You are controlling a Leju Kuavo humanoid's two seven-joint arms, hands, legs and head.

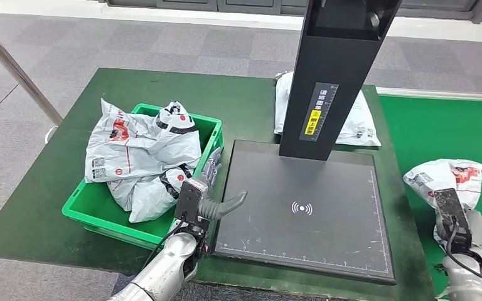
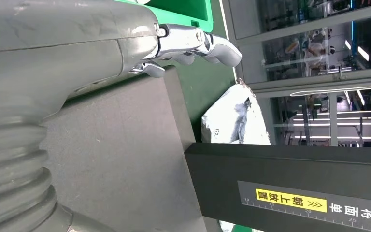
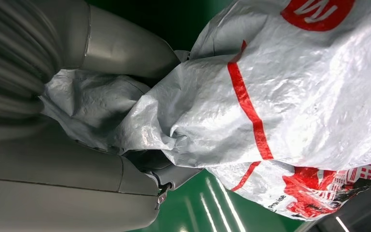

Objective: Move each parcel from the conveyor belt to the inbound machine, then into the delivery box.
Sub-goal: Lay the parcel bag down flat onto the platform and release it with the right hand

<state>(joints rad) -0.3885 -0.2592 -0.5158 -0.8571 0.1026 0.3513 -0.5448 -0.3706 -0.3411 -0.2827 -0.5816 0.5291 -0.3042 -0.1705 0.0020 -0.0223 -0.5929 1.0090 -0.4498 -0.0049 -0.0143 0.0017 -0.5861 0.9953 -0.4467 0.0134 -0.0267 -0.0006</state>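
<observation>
The right hand point(image 1: 471, 229) grips a white parcel with red print point(image 1: 447, 177) over the green conveyor belt point(image 1: 439, 132), the crumpled bag bunched between its thumb and fingers point(image 3: 140, 174) and spreading out beyond them. The left hand point(image 1: 216, 204) holds nothing, fingers apart, at the near left edge of the inbound machine's black plate point(image 1: 307, 213). Just beside it on its outer side, the green delivery box point(image 1: 97, 210) holds several parcels point(image 1: 141, 150); another parcel point(image 1: 358, 122) lies beyond the machine's upright column point(image 1: 329, 75).
</observation>
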